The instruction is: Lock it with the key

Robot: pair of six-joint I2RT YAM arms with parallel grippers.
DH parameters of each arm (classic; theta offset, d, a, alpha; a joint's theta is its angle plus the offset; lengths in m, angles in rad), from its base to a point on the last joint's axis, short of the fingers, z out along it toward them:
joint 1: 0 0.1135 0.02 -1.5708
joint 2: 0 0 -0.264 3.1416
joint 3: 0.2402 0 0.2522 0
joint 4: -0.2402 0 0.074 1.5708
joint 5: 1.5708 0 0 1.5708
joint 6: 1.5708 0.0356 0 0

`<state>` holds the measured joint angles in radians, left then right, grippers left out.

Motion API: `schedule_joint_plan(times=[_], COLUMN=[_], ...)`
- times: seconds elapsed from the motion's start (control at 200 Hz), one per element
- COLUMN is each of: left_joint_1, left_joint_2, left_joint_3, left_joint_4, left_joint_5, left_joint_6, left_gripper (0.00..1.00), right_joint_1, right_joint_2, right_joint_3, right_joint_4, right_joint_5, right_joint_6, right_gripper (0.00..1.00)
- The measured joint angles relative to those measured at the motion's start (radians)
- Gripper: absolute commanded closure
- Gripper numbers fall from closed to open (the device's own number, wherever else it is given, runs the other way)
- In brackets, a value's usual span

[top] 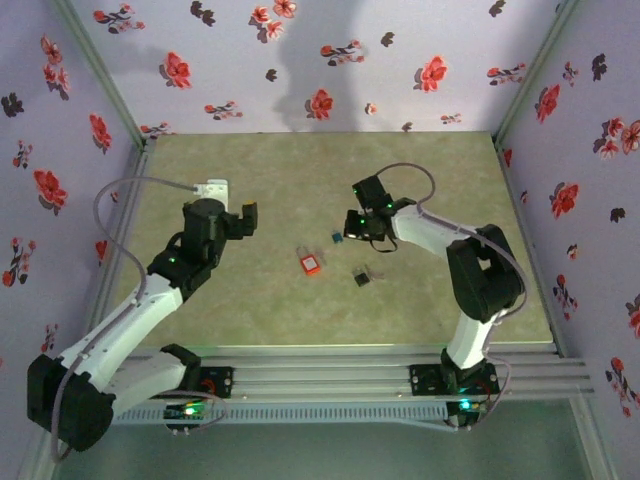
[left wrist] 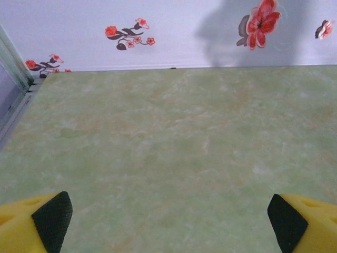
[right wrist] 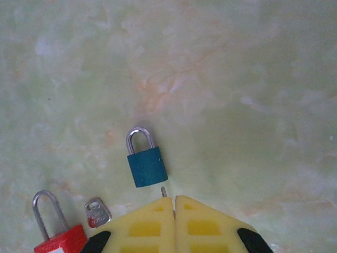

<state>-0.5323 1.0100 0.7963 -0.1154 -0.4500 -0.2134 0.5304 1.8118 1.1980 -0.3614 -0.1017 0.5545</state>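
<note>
Beside your right gripper [right wrist: 175, 204], clamped on a thin metal tip [right wrist: 164, 191], possibly the key, lie the lock [right wrist: 59, 240] and a blue padlock [right wrist: 147, 165]; your left gripper [left wrist: 168, 219] stands spread wide.

The red padlock [top: 310, 263] lies flat near the middle of the desk [top: 250, 320]. A small teal item [top: 333, 237] and a dark item [top: 362, 277] lie near it. The right hand [top: 352, 227] sits just beside the teal item.
</note>
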Motion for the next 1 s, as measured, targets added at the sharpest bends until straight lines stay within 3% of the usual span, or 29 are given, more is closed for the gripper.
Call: schedule_joint_plan(times=[0.45,1.0], left_joint_1=[-0.007,-0.011], left_joint_2=[-0.005,-0.016], left_joint_3=[-0.001,-0.001], left_joint_4=[0.011,0.011], left_joint_5=[-0.01,-0.011], left_joint_6=[0.011,0.011], left_gripper=[0.0,0.0], right_joint_1=[-0.002,-0.024], right_joint_2=[0.127,0.175], right_joint_3=[0.079,0.138], right_joint_4=[-0.034,-0.041], right_joint_5=[-0.019,-0.045], right_joint_6=[-0.024,-0.032], right_gripper=[1.0,1.0])
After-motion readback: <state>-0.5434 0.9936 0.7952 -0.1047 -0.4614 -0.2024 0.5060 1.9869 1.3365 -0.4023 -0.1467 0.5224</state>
